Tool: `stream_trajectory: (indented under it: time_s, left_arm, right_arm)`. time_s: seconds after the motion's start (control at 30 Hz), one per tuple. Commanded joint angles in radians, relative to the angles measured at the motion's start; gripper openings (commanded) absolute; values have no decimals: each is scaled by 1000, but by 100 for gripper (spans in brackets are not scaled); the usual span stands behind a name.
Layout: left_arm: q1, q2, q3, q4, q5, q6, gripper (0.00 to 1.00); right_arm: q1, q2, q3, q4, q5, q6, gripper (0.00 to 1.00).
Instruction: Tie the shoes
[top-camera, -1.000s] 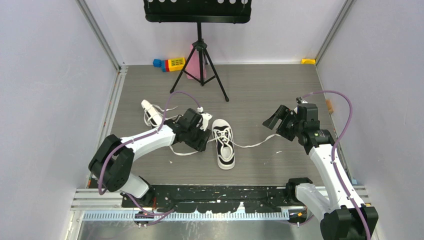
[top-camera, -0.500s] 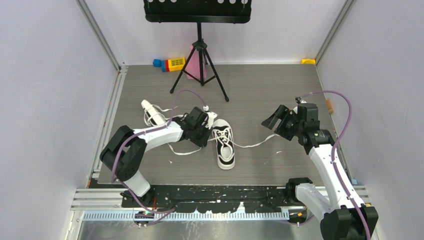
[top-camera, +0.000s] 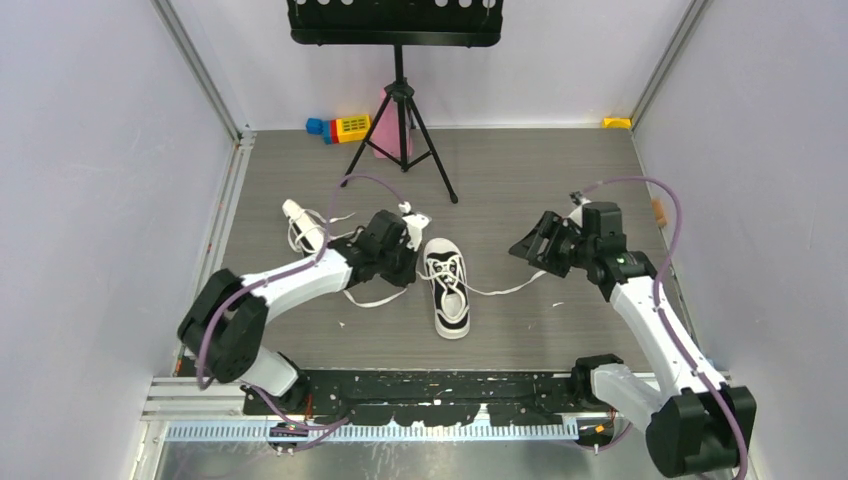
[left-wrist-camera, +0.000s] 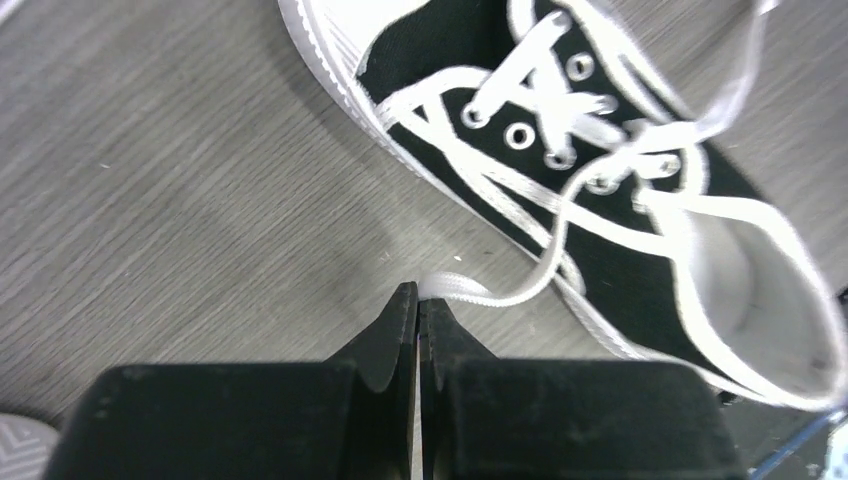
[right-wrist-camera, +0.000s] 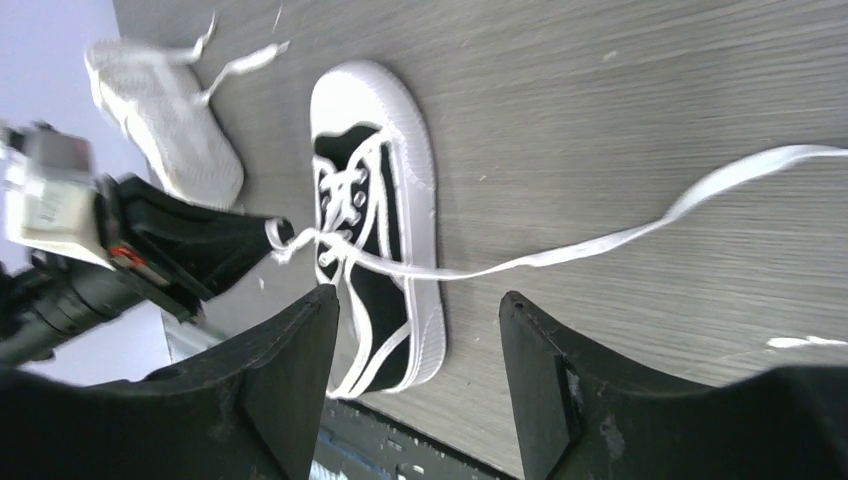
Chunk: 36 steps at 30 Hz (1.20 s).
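Grey wood-grain planks form the bench (top-camera: 560, 170), boxed in by pale walls. From overhead, a music stand (top-camera: 395, 30) rises at 12 o'clock, with coloured blocks (top-camera: 338, 127) beside its tripod feet. One sneaker (top-camera: 447, 285) stands upright near the middle, its white toe cap pointing to 12 o'clock. A second sneaker (top-camera: 303, 226) lies at its 10 o'clock, well apart, with laces tangled about it. The left tool (top-camera: 410, 266) sits just beside the upright sneaker at its 9 o'clock. The right tool (top-camera: 528, 247) hangs off toward 3 o'clock, apart from the sneaker, with its jaws spread and nothing in them. A long lace (top-camera: 508, 289) trails from the eyelets across the planks toward 3 o'clock, its far end near that tool.

On the left wrist camera, the left tool (left-wrist-camera: 418, 300) has both fingers pressed together. They nip the short lace (left-wrist-camera: 500, 297) right at their tips. From there the lace runs toward 2 o'clock into the eyelets of the sneaker (left-wrist-camera: 610, 200).

On the right wrist camera, the right tool's fingers (right-wrist-camera: 290, 350) stand wide apart above the bench with nothing between them. The sneaker (right-wrist-camera: 375, 200) lies beyond them. The long lace (right-wrist-camera: 620, 235) streams flat over the planks to 3 o'clock. At 9 o'clock the left tool (right-wrist-camera: 215, 250) clamps the short lace (right-wrist-camera: 285, 235) beside the sneaker. The second sneaker (right-wrist-camera: 165, 120), blurred at 10 o'clock, shows a white underside.
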Motion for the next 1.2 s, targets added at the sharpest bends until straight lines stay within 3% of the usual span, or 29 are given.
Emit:
stream_trajectory:
  time_s: [0.0, 0.17, 0.37, 0.83, 1.17]
  left_arm:
    - [20, -164, -77, 194, 46, -82, 0]
    - [43, -200, -114, 303, 111, -149, 0]
    - [72, -172, -133, 424, 180, -229, 0]
    - [122, -85, -139, 576, 310, -319, 0]
    - [122, -66, -150, 636, 359, -344, 0]
  right_arm:
    - [147, 70, 50, 106, -60, -30, 64]
    - [327, 196, 112, 230, -58, -49, 56]
    - [402, 356, 181, 354, -110, -45, 42]
    - [452, 507, 204, 513, -176, 45, 49]
    - [455, 547, 181, 588, -144, 58, 43]
